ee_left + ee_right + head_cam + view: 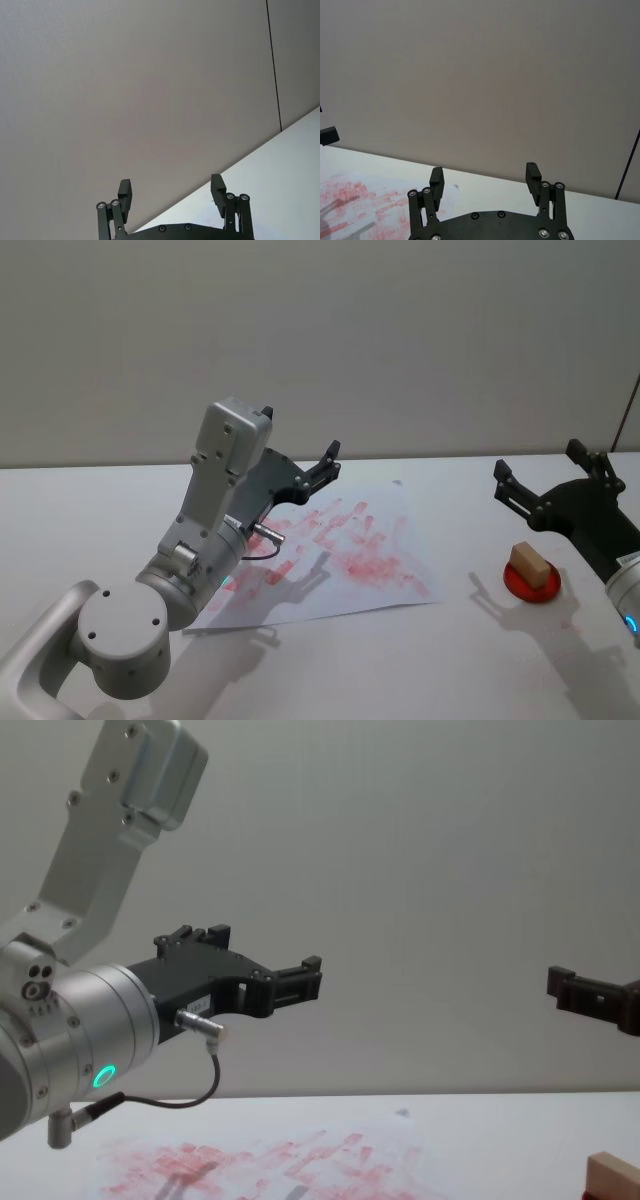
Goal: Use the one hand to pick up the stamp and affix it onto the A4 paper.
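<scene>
Go with right claw (545, 475), spread well above the stamp (530, 565) on its red pad (516, 587); left claw (326, 468), also spread, sits well apart over A4 paper (395, 560).

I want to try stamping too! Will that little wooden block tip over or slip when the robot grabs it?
The small tan wooden stamp looks stiff and probably light. Its flat sides should grip well. Lying on the round red pad, it seems unlikely to roll.
</scene>
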